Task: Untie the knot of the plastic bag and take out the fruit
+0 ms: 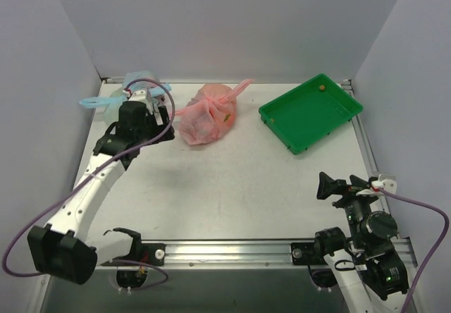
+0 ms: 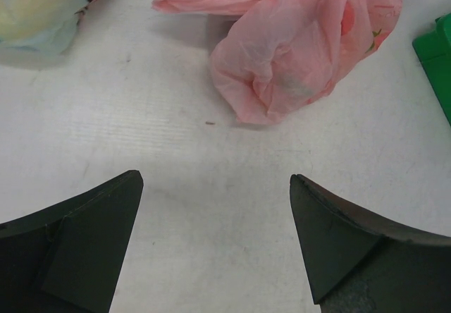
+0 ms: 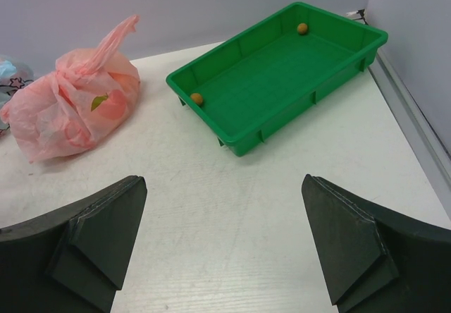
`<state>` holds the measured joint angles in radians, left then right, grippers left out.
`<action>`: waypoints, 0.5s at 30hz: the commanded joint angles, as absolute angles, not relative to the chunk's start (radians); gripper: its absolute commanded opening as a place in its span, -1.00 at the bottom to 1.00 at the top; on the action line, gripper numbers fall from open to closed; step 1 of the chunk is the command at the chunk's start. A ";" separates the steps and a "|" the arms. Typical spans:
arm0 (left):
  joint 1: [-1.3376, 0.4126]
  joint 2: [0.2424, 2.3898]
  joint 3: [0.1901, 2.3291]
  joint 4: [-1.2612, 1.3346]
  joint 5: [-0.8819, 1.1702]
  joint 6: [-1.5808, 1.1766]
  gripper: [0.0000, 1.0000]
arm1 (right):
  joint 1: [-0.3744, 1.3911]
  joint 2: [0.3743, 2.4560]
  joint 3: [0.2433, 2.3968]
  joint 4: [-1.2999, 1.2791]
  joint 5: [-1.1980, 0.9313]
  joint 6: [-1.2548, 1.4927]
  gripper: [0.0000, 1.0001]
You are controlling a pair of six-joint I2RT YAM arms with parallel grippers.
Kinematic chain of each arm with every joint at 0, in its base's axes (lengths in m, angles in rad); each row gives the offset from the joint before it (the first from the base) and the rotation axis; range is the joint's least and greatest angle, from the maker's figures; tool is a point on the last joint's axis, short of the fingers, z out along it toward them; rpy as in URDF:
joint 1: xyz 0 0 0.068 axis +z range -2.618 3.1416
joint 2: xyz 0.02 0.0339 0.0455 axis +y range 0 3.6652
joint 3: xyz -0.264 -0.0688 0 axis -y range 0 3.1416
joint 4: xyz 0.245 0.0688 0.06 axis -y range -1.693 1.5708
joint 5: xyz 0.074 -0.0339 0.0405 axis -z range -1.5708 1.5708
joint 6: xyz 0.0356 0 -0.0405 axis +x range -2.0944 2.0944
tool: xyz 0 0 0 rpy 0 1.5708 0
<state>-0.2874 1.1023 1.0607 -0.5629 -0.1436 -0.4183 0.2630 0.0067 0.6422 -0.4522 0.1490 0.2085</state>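
Pink plastic bag, knotted, is seen close ahead of left gripper, wide open, empty; right gripper likewise, well apart.

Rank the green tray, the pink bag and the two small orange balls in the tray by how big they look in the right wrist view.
1. green tray
2. pink bag
3. near orange ball and far orange ball: too alike to rank.
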 commanded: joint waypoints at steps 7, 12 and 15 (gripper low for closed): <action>-0.351 1.685 1.491 -0.454 -0.077 -0.414 0.95 | 0.296 -0.051 0.632 -0.413 0.195 0.210 1.00; -0.374 1.923 1.689 -0.497 -0.143 -0.468 0.94 | 0.302 -0.055 0.629 -0.413 0.201 0.210 1.00; -0.414 2.001 1.723 -0.496 -0.172 -0.494 0.93 | 0.302 -0.051 0.630 -0.414 0.201 0.210 1.00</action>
